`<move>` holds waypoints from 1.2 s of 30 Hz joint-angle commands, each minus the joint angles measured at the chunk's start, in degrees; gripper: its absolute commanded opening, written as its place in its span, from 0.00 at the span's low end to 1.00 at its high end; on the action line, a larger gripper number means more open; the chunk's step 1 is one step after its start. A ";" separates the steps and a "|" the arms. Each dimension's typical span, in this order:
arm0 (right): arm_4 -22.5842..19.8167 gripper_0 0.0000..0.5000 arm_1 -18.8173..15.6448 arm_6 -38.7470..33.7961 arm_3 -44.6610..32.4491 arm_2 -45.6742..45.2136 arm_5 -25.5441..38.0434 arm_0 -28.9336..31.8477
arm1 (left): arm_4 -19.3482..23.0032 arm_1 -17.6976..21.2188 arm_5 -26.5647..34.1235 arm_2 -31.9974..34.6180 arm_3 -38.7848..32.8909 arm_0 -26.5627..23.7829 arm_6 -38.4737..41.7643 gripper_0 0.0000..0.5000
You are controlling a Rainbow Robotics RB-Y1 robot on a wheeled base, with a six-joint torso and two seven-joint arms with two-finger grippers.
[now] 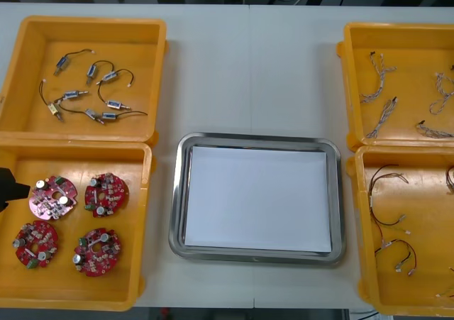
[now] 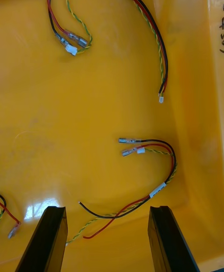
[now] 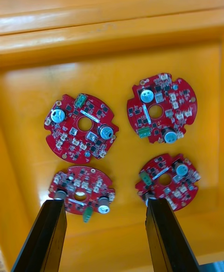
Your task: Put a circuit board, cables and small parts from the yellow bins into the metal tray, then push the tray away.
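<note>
While the shiny metal tray (image 1: 176, 192), white inside, lies on the light table (image 1: 248, 64), both grippers hang over bins beside it. The left gripper (image 3: 105, 204) is above the near yellow plastic bin on the tray's left (image 1: 145, 192) — its black jaws stand open, gripping nothing. Four round red circuit boards (image 3: 81, 127) lie flat on that bin's floor in two pairs, none touching another; two of them sit just beyond the fingertips.

The right gripper (image 2: 107, 209) is above the near yellow bin on the tray's right (image 1: 362, 221), jaws likewise apart and holding nothing. A curved cable of red, yellow and black wires (image 2: 157, 189) lies on that floor, its loose ends between the fingers — a second, longer cable of the same kind (image 2: 140, 1) lies farther off.

Farther from the robot, the far bin left of the tray (image 1: 159, 72) holds small metal parts with black cables (image 1: 113, 106), and the far bin right of the tray (image 1: 344, 86) holds twisted blue and white cables (image 1: 383, 118).
</note>
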 commanded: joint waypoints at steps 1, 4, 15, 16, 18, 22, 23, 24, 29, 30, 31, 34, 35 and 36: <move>1.44 1.00 2.62 -2.98 2.03 0.94 -2.38 1.02 | 1.60 4.51 -6.18 2.58 -1.67 6.59 -0.71 1.00; 1.88 1.00 3.15 -3.51 3.26 1.47 -3.96 1.11 | 1.69 5.21 -9.26 2.93 -1.67 9.66 -0.71 1.00; 2.32 1.00 4.21 -5.62 7.30 2.79 -8.53 0.84 | -0.51 6.27 -16.47 3.81 -1.67 18.80 -0.45 1.00; 2.41 1.00 4.21 -6.15 7.66 2.87 -8.71 0.75 | -0.51 6.53 -17.17 3.81 -1.67 19.60 -0.45 1.00; 2.50 1.00 4.21 -8.17 8.62 3.14 -9.32 0.58 | -0.60 6.71 -17.70 3.81 -1.67 20.83 -0.45 1.00; 2.76 1.00 4.21 -11.07 9.77 4.02 -9.85 0.05 | -0.69 6.97 -18.40 3.46 -1.67 22.58 -0.45 1.00; 2.94 1.00 4.21 -12.03 9.68 4.37 -9.94 0.05 | -0.69 7.23 -18.66 3.37 -1.58 23.11 -0.45 1.00; 3.20 1.00 4.21 -12.91 9.77 4.63 -10.03 0.05 | -0.69 7.41 -19.19 3.11 -1.49 23.55 -0.45 1.00; 4.08 1.00 4.21 -15.29 10.73 5.60 -10.11 -0.21 | -2.53 8.38 -22.88 1.00 -1.14 25.22 -0.71 1.00; 4.08 1.00 4.21 -15.29 11.61 5.77 -10.64 -0.56 | -3.23 8.73 -24.29 0.47 -1.05 25.84 -0.80 1.00; 4.08 1.00 4.21 -15.11 12.67 5.77 -11.52 -0.83 | -3.85 9.17 -25.70 -0.15 -1.05 26.45 -0.98 1.00; 4.17 1.00 4.21 -14.58 14.69 5.77 -13.19 -1.53 | -4.73 9.96 -27.72 -1.03 -0.97 27.51 -1.24 1.00; 4.17 1.00 4.21 -14.41 15.39 5.77 -13.72 -1.88 | -5.08 10.22 -28.51 -1.29 -0.97 27.95 -1.51 1.00; 4.26 1.00 4.12 -14.14 15.92 5.77 -13.98 -2.32 | -5.96 11.19 -29.74 -2.08 -0.97 28.47 -1.86 1.00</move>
